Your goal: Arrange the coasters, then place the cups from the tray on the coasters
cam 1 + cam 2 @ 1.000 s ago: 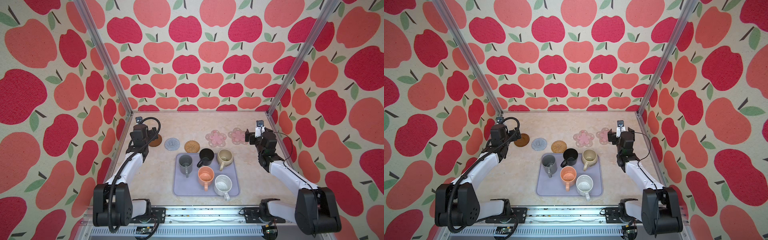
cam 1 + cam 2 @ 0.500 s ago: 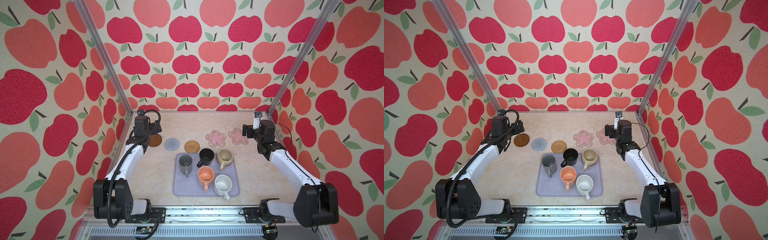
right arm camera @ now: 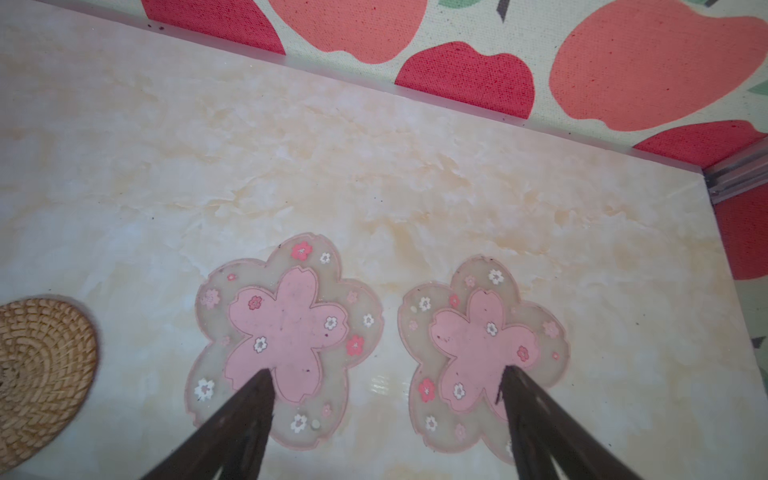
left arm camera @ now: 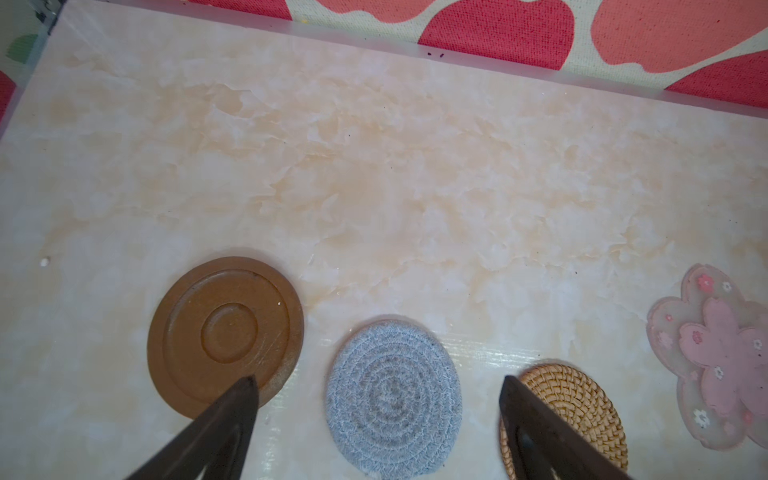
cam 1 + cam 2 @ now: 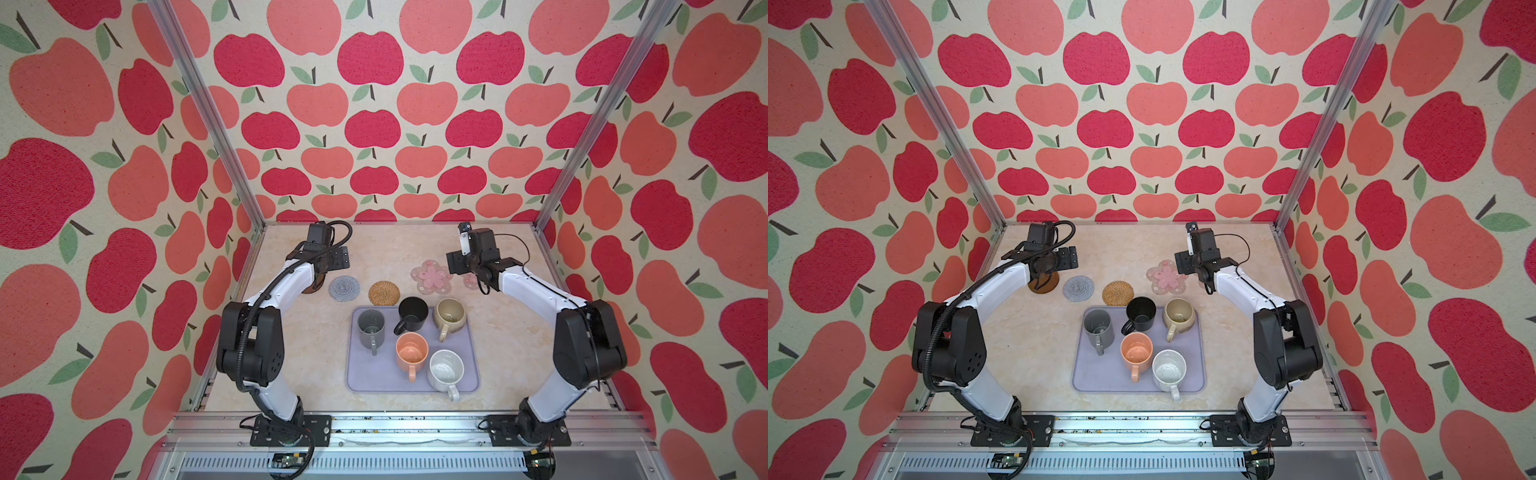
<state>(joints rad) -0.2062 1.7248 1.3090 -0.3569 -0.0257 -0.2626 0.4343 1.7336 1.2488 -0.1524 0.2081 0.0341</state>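
We counted five coasters (image 5: 1117, 293) in a row behind the tray (image 5: 370, 376): brown disc (image 4: 224, 332), grey crocheted round (image 4: 392, 399), rattan round (image 5: 384, 293), two pink flowers (image 3: 286, 328) (image 3: 482, 336). The tray held five upright cups (image 5: 1136, 349) (grey (image 5: 371, 328), black (image 5: 412, 313), beige (image 5: 450, 316), peach (image 5: 411, 351), speckled white (image 5: 445, 370)). The left gripper (image 4: 377, 384) and right gripper (image 3: 385, 374) hung above the coasters, jaws spread, empty.

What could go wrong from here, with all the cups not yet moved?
1. The peach cup, speckled white cup and black cup stand packed together on the tray; a grasp on one may knock a neighbour.
2. The pink flower coasters lie close together; cups set there could clash at the handles.
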